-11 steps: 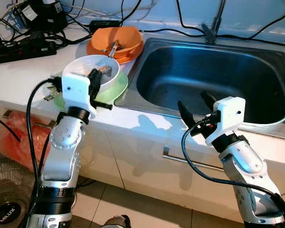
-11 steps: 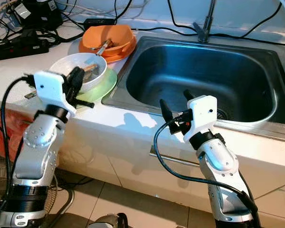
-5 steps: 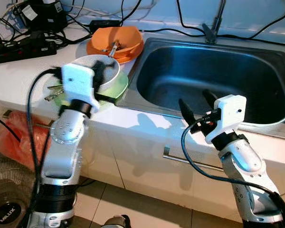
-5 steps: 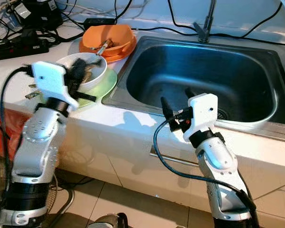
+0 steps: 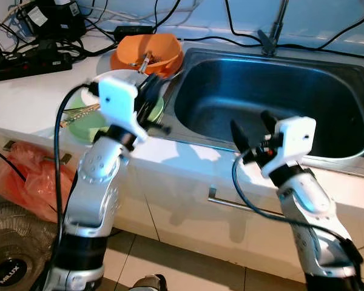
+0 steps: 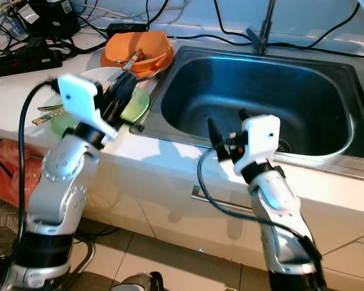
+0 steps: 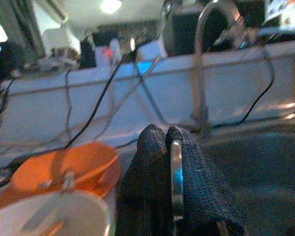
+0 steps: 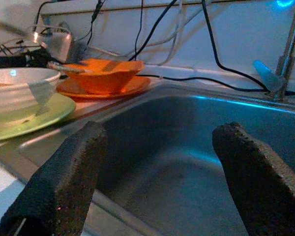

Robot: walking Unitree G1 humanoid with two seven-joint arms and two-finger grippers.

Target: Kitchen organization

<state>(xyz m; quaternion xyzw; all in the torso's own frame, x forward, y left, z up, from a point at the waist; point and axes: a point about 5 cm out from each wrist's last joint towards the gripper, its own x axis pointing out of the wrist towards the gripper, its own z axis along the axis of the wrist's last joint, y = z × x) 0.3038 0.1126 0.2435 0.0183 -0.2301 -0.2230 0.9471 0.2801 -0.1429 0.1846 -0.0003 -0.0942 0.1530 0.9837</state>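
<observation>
Left wrist view first: the left gripper [image 7: 169, 162] has its two black fingers pressed together on a thin metal utensil [image 7: 176, 182], edge-on between the pads, its long axis running along the fingers. Which end is which can't be told; its lower part is cut off by the frame and what kind of utensil it is stays unclear. From the head camera, that gripper [image 5: 147, 100] sits over the counter [image 5: 30, 91] right at the sink's left rim, fingers aimed toward the back wall, partly covering the white bowl [image 5: 112, 77] on the green plate [image 5: 88, 124]. More cutlery [image 5: 79, 113] lies across that plate, handles pointing to the counter's left edge. Behind, toward the back edge, an orange bowl [image 5: 148, 48] on an orange plate holds another utensil. The right gripper [image 5: 252, 126] hovers at the front rim of the steel sink [image 5: 261, 91], fingers spread wide and holding nothing, pointing into the basin. The tap [image 5: 273, 30] rises at the sink's back edge, its top cut off. Black cables and a power strip [image 5: 27, 63] crowd the counter's back left corner.
</observation>
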